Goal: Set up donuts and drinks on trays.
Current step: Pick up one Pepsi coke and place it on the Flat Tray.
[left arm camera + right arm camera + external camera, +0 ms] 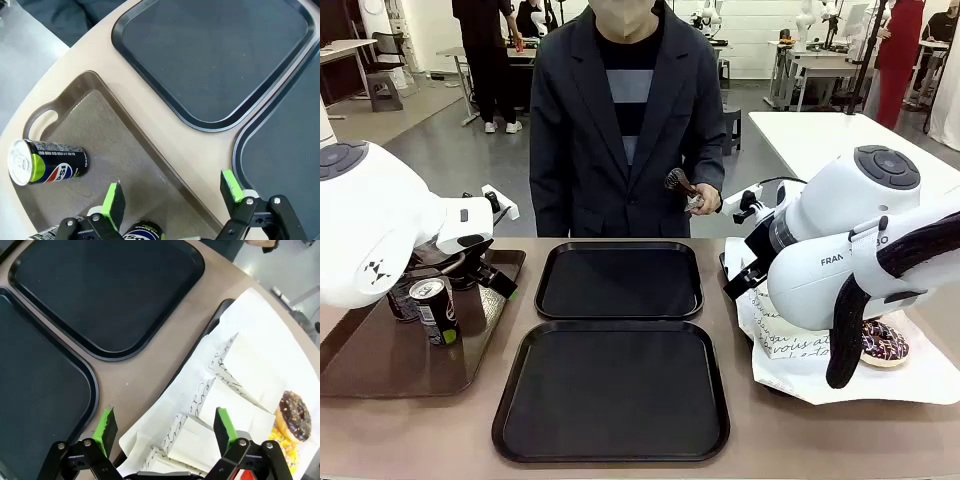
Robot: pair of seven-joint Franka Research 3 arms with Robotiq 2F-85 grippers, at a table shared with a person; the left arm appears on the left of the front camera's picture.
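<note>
Left gripper hung over the brown tray at the left, fingers spread wide and grasping nothing. One can sat right beneath them, and another can stood apart from it by the tray's handle. My read was that a drink pick came first, so I'd drop straight down, straddle the can's body below its silver top, squeeze gently and lift it upright. Right gripper hovered released too, above the folded paper trays on the white sheet at the right. The handle-side can looked slim and dark, Pepsi-marked with a green patch. The far tray and near tray lay bare in the middle.
</note>
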